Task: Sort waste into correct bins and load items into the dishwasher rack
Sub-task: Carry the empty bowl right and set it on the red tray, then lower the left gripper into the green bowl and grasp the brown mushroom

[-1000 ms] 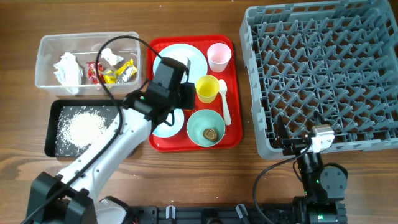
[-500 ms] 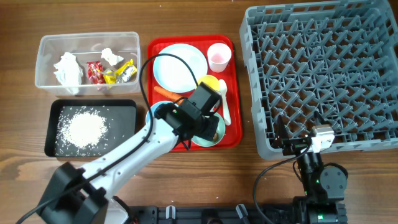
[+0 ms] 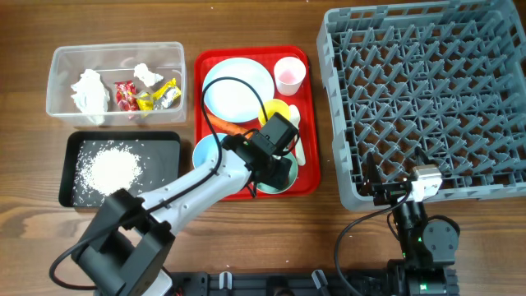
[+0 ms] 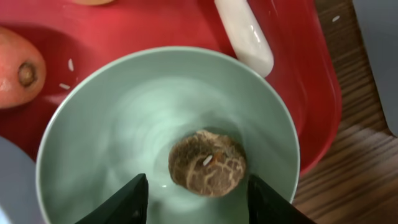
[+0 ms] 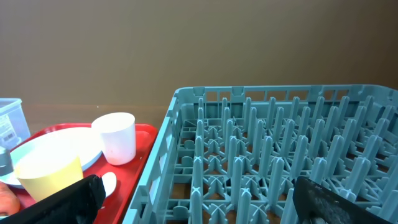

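Left fingers: the left gripper (image 4: 196,199) is hovering over the near-right bowl (image 4: 124,124) on the red tray (image 4: 298,62), its fingers (image 4: 127,200) standing partly apart – holding nothing.
Brown lump: the brown lump (image 4: 207,163) is sitting on the bottom of that bowl, just beyond the gap between the two fingers and touching neither.
Carrot: the carrot (image 4: 18,65) is lying on the red tray just left of the bowl.
Spoon: the white spoon (image 4: 245,34) is lying on the tray at the bowl's far-right edge.
Other dishes: the plate (image 3: 234,86), pink cup (image 3: 289,76) and yellow cup (image 3: 279,109) are sitting on the far half of the tray; a second bowl (image 3: 205,152) is showing at its near-left, partly under the arm.
Bins: the clear tub (image 3: 115,51), far left, is holding tissues (image 3: 89,92) and wrappers (image 3: 148,97); the black tray (image 3: 160,168), just nearer, is holding rice (image 3: 111,168).
Right fingers: the right gripper (image 5: 196,202) is resting at the near edge of the rack (image 3: 427,99), fingers spread wide – gripping nothing.
Rack: it is standing on the counter (image 4: 348,162), right of the red tray, with nothing loaded.
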### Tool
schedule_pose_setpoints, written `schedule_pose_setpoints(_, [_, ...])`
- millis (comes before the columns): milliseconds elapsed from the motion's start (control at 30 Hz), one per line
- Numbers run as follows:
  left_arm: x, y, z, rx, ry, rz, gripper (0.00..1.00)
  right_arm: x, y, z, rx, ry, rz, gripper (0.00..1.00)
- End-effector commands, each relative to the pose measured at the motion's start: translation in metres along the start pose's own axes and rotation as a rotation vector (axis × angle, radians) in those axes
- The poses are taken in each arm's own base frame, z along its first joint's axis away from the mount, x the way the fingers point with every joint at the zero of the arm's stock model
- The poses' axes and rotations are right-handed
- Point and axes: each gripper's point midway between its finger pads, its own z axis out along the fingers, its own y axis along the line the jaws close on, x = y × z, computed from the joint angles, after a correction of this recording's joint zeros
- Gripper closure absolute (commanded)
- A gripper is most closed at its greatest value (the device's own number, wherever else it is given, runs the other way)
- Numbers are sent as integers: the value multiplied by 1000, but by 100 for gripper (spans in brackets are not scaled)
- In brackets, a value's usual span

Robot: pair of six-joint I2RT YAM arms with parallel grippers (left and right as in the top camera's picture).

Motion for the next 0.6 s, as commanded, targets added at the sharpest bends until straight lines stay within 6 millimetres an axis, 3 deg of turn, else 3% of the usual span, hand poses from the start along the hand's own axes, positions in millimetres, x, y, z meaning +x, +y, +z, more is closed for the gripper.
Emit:
schedule_pose_setpoints(0, [0, -5, 9, -11, 8, 39, 49, -1, 2, 0, -14, -5, -10, 0])
schedule_pose_setpoints(333, [4, -7, 16, -13, 27, 158, 42, -1, 2, 0, -14, -5, -10, 0])
schedule_pose_setpoints(567, [4, 2, 23, -61, 31, 181, 41, -1, 2, 0, -14, -5, -10, 0])
